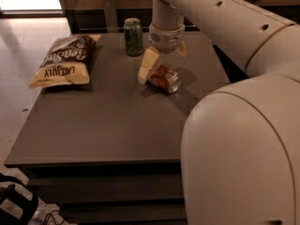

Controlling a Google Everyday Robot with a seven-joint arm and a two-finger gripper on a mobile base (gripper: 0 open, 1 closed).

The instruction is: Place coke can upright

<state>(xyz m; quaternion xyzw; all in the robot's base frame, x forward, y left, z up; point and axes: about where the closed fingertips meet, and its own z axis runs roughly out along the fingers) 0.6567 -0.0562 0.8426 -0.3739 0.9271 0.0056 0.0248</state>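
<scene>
The coke can [165,79] is red with silver ends and lies on its side on the dark table [108,121], right of centre towards the back. My gripper [164,58] hangs straight down over it from the cream arm. It is open. The left fingertip [146,66] reaches down beside the can's left end, touching or nearly touching it. The right fingertip [182,48] sits higher, behind the can. The can rests on the table and is not held.
A green can [133,36] stands upright at the back, just left of the gripper. A chip bag [65,61] lies at the back left of the table. My large arm and body [239,139] fill the right side. A wooden wall runs behind the table.
</scene>
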